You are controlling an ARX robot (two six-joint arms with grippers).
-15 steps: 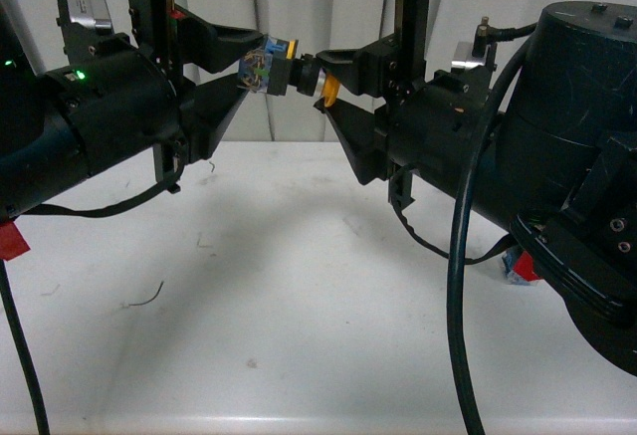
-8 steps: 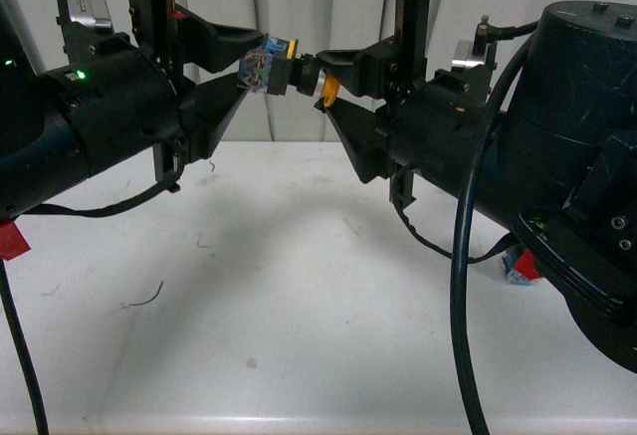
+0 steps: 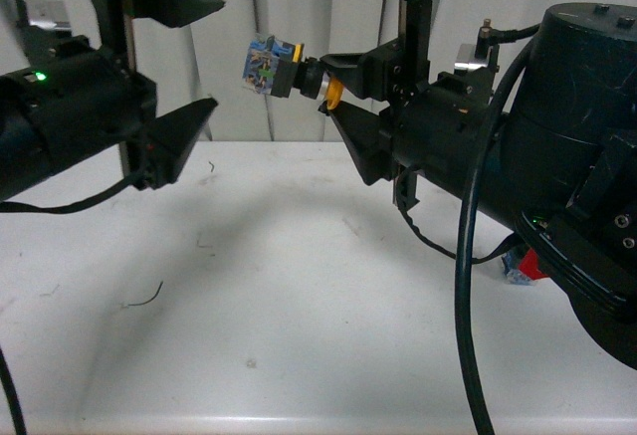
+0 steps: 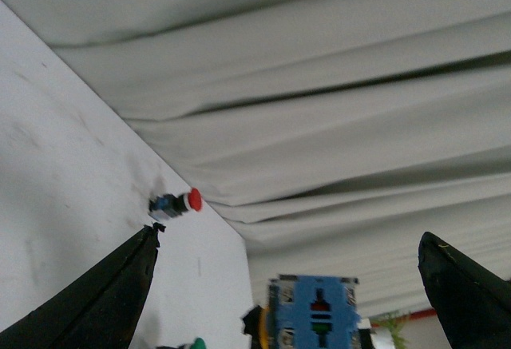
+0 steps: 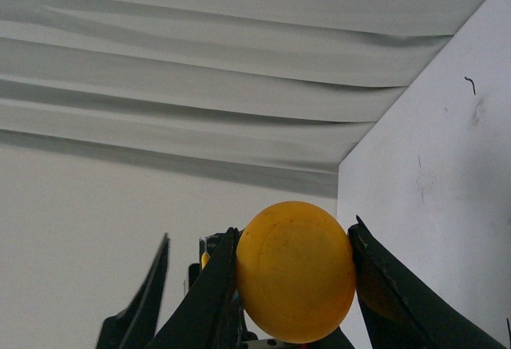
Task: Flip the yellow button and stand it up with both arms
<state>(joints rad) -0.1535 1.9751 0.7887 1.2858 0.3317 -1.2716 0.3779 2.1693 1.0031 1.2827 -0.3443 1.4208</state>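
Slippage threatens: black right tool (image 3: 320, 84) alone pinches the yellow-capped, blue-grey-based push button (image 3: 271, 65) midair above the white desk (image 3: 299, 296), base pointing nine o'clock; black left tool (image 3: 217, 52) gapes, apart.

Two grippers are counted: the left gripper (image 3: 217, 52) and the right gripper (image 3: 323, 85). One yellow button (image 3: 284, 67) is seen, one red-capped button (image 4: 177, 203), and one green cap (image 4: 196, 343) is only just glimpsed.
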